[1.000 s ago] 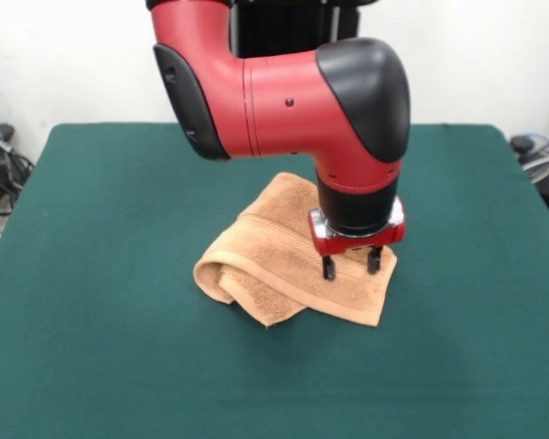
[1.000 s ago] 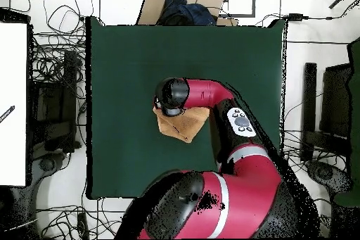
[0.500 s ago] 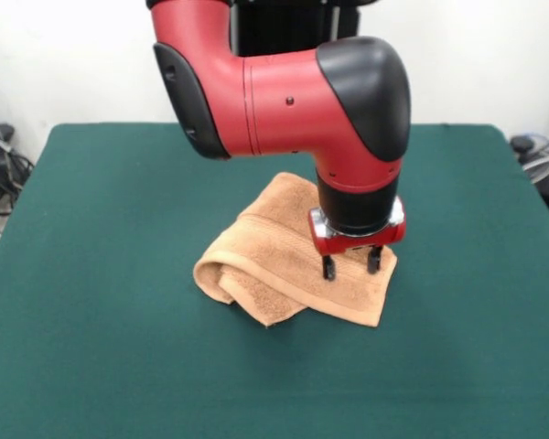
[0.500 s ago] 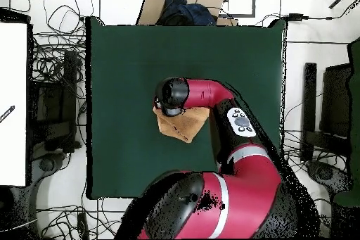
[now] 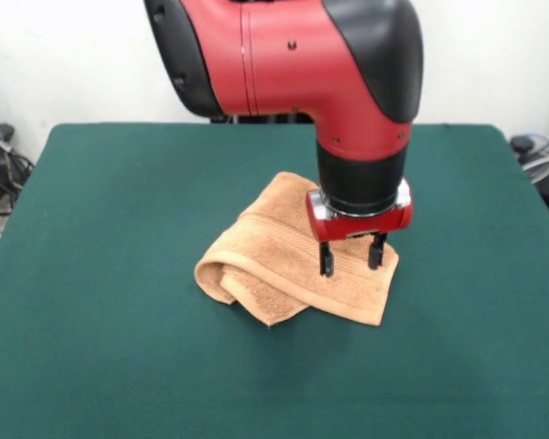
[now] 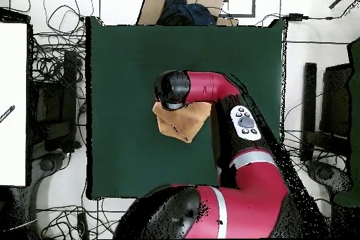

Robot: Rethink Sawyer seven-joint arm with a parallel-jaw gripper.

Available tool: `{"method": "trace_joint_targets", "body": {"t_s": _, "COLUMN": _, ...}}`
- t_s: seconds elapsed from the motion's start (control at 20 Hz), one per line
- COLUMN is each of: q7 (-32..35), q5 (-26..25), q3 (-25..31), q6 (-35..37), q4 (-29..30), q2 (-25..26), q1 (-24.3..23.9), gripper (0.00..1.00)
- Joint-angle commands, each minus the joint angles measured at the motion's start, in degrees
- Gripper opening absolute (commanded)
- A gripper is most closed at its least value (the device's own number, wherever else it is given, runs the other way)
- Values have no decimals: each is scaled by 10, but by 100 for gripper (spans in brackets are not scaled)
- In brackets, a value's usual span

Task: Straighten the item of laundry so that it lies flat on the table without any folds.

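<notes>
In the front view the claw (image 5: 351, 259) hangs with its two black fingers (image 5: 327, 260) spread apart and pinching nothing. The peach towel (image 5: 274, 259) lies crumpled directly under it on the green table (image 5: 101, 274), its rolled fold off to the claw's side. From overhead, the arm's wrist hides the claw; the towel (image 6: 184, 124) juts out beneath it near the middle of the table (image 6: 126, 68).
</notes>
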Motion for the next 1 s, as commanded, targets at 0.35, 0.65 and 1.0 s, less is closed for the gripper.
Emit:
{"method": "trace_joint_targets", "body": {"t_s": 0.35, "q7": 15, "q5": 9, "q3": 34, "q6": 6, "q4": 5, "q2": 29, "q1": 4, "gripper": 100}}
{"method": "trace_joint_targets", "body": {"t_s": 0.65, "q7": 17, "q5": 10, "q3": 41, "q6": -23, "q4": 14, "q2": 41, "q1": -4, "gripper": 100}}
{"method": "trace_joint_targets", "body": {"t_s": 1.0, "q7": 15, "q5": 11, "q3": 49, "q6": -36, "q4": 12, "q2": 49, "q1": -11, "gripper": 100}}
